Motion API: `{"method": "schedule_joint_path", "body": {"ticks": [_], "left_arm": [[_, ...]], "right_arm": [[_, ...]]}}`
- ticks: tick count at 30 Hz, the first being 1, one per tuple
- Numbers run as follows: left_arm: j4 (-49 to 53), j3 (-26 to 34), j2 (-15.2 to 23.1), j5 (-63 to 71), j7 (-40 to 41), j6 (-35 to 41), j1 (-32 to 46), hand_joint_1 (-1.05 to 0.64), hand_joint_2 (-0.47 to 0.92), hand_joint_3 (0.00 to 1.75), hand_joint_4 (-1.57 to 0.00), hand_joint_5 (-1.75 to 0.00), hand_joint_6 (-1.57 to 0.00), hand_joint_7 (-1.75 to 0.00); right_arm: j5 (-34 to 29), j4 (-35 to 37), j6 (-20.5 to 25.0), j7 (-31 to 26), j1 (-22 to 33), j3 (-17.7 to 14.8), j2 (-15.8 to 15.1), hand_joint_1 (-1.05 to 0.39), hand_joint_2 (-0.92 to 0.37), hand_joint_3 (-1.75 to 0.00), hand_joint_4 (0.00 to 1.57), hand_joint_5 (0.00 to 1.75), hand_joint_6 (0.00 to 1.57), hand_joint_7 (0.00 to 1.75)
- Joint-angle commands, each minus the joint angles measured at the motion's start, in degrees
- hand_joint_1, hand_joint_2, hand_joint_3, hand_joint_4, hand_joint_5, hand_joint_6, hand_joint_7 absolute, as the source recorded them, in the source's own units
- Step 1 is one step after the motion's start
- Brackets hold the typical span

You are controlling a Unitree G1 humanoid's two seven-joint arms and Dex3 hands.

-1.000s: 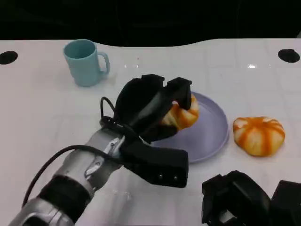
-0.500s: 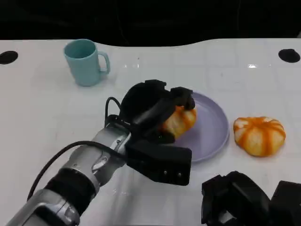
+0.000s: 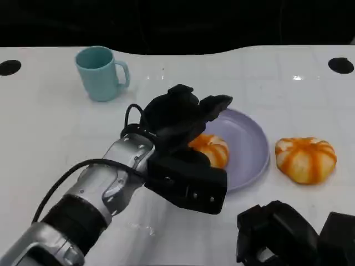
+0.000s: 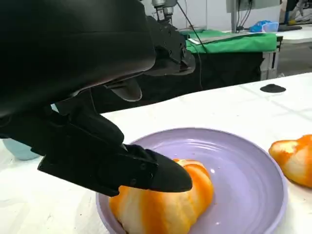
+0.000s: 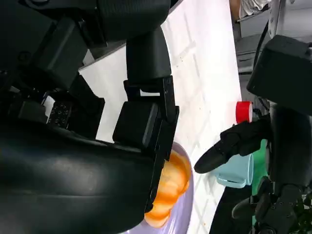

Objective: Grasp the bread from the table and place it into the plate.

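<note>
An orange-and-white striped bread [image 3: 211,148] lies on the left part of the lilac plate [image 3: 249,149]. My left hand [image 3: 177,119] hovers over the plate's left rim with its upper fingers lifted off the bread and spread. In the left wrist view one lower finger [image 4: 146,170] still lies against the top of the bread [image 4: 165,204], which sits on the plate [image 4: 243,161]. A second striped bread [image 3: 306,159] lies on the table right of the plate. My right hand [image 3: 283,235] rests low at the near right, holding nothing.
A light blue cup [image 3: 101,73] stands at the back left of the white table, well away from the plate. Two black holes mark the table's far corners. The table's front edge lies close to my right hand.
My left hand brought the bread down onto the plate, then lifted its upper fingers off it. The right hand and the second bread have not moved.
</note>
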Motion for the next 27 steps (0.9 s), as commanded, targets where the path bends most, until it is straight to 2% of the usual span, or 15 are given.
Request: {"method": "schedule_joint_path", "body": {"ticks": [1,5,9,12,13,15,16,18,19,21,22,25,27], "left_arm": [[-2.6,1.3,2.1,-1.9,0.2,-1.4,2.4,-0.83,0.92,0.28,0.00,-0.74,-0.13,-0.01],[-5.5,3.6,3.8,-5.6,0.5,-4.8,5.5,-0.80,0.92,0.25,-0.03,-0.77,-0.15,-0.03],[-7.0,6.3,4.8,-9.1,2.9,-10.2,8.4,-0.73,0.92,0.25,-0.15,-0.84,-0.27,-0.09],[-7.7,9.3,4.3,-14.2,3.9,-14.3,11.3,-0.67,0.92,0.26,-0.34,-0.94,-0.40,-0.16],[-7.6,10.4,4.0,-16.3,3.9,-16.0,12.2,-0.65,0.92,0.24,-0.49,-0.96,-0.48,-0.20],[-7.2,12.3,3.4,-20.9,2.8,-18.9,13.8,-0.63,0.92,0.25,-0.63,-0.96,-0.57,-0.26],[-7.0,13.1,3.1,-23.3,1.7,-19.9,14.5,-0.63,0.92,0.26,-0.72,-1.01,-0.66,-0.33],[-6.7,14.4,2.5,-28.3,-0.8,-21.7,15.8,-0.64,0.92,0.27,-0.76,-1.09,-0.67,-0.52],[-6.6,15.0,2.2,-30.5,-2.0,-22.6,16.4,-0.63,0.92,0.27,-0.77,-1.28,-0.68,-0.77],[-6.6,16.4,1.4,-38.4,-7.6,-24.4,18.3,-0.63,0.92,0.29,-0.75,-1.46,-0.65,-1.03],[-6.5,17.0,1.0,-41.7,-10.2,-24.8,19.0,-0.62,0.92,0.29,-0.73,-1.61,-0.62,-1.25],[-6.6,18.9,0.1,-50.5,-17.6,-26.0,21.9,-0.65,0.92,0.30,-0.74,-1.73,-0.59,-1.55],[-6.7,20.1,-0.2,-54.2,-21.2,-26.9,23.9,-0.68,0.92,0.31,-0.76,-1.74,-0.59,-1.65]], "right_arm": [[0.3,-0.3,0.2,-0.2,0.4,-0.4,-0.3,-1.05,-0.17,-1.16,1.53,1.30,1.57,0.95],[0.3,-0.6,0.7,-0.3,0.4,-0.4,-0.3,-1.05,-0.16,-1.16,1.53,1.29,1.57,0.95],[-0.6,-0.7,0.3,-0.8,0.4,-0.3,-0.6,-1.05,-0.18,-1.16,1.53,1.29,1.57,0.96],[0.1,-0.5,0.5,-0.4,0.3,-0.4,-0.4,-1.05,-0.17,-1.15,1.52,1.30,1.57,0.96],[0.3,-0.5,0.6,-0.3,0.3,-0.4,-0.3,-1.05,-0.16,-1.16,1.53,1.30,1.57,0.96],[-0.1,-0.5,0.4,-0.5,0.3,-0.2,-0.4,-1.05,-0.15,-1.16,1.53,1.30,1.57,0.96],[-0.4,-0.6,0.3,-0.7,0.3,-0.2,-0.5,-1.05,-0.16,-1.17,1.53,1.30,1.57,0.96],[-0.7,-0.6,0.3,-0.8,0.3,-0.1,-0.6,-1.05,-0.17,-1.17,1.52,1.30,1.57,0.96],[-0.7,-0.6,0.3,-0.8,0.3,-0.1,-0.6,-1.05,-0.17,-1.17,1.52,1.30,1.57,0.96],[-0.5,-0.6,0.5,-0.8,0.3,-0.2,-0.4,-1.05,-0.16,-1.17,1.52,1.30,1.57,0.96],[-0.5,-0.6,0.5,-0.9,0.3,-0.2,-0.4,-1.05,-0.16,-1.17,1.52,1.30,1.57,0.97],[-0.8,-0.3,-0.2,-0.8,0.2,-0.1,-0.4,-1.05,-0.17,-1.17,1.52,1.30,1.57,0.97],[-1.0,-0.5,0.0,-0.9,0.1,0.0,-0.6,-1.05,-0.17,-1.18,1.53,1.30,1.57,0.97]]}}
